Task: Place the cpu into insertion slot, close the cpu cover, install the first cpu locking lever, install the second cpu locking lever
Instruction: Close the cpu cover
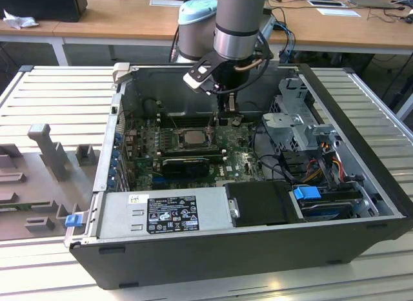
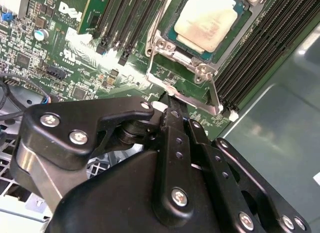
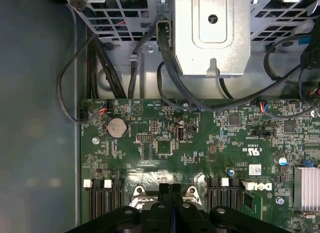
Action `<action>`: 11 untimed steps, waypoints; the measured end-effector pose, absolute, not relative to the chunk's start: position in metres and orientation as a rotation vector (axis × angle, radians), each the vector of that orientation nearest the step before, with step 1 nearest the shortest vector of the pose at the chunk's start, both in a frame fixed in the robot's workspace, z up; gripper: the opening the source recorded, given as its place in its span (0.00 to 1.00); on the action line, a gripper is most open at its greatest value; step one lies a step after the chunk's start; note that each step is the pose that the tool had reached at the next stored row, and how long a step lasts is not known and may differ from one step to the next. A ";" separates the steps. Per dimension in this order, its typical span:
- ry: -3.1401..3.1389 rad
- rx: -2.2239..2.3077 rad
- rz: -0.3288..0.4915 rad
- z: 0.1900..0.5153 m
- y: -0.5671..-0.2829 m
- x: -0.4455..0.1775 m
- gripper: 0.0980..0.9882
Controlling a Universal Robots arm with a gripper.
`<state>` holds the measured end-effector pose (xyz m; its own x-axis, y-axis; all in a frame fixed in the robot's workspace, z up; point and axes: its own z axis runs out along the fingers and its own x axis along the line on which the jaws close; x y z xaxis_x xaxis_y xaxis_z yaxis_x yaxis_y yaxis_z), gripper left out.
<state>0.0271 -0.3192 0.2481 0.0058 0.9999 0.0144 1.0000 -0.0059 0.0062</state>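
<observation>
surface: ribbed metal tabletop [image 1: 51,94] | behind: wooden desks [image 1: 122,20] with papers [image 1: 339,11] | light: even, bright

A black computer case [image 1: 213,262] lies open on its side on a slatted metal table [image 1: 58,94], with wooden tables [image 1: 129,17] behind it. Inside, a silver power supply [image 1: 161,214] sits along the near wall. A blue latch [image 1: 306,193] and a metal drive cage [image 1: 293,120] stand toward the exterior view's right. In the first wrist view, black cables [image 3: 100,68] trail past the edge of a green circuit board [image 3: 200,143] bearing a round coin battery [image 3: 116,127]. Grey plastic fixtures [image 1: 48,152] stand at the exterior view's left.
</observation>
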 end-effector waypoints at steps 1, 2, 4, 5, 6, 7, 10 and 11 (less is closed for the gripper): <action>-2.211 -2.224 -0.023 0.248 -0.319 0.027 0.01; -2.211 -2.224 -0.023 0.248 -0.319 0.025 0.01; -2.211 -2.224 -0.023 0.248 -0.319 0.022 0.01; -2.211 -2.224 -0.023 0.248 -0.319 0.020 0.01; -2.211 -2.224 -0.023 0.248 -0.319 0.019 0.01; -2.211 -2.224 -0.023 0.248 -0.319 0.018 0.01; -2.211 -2.224 -0.023 0.248 -0.319 0.015 0.01; -2.211 -2.224 -0.023 0.248 -0.319 0.011 0.01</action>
<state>0.0114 -0.3192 0.2481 0.0058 0.9999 0.0144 1.0000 -0.0059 0.0062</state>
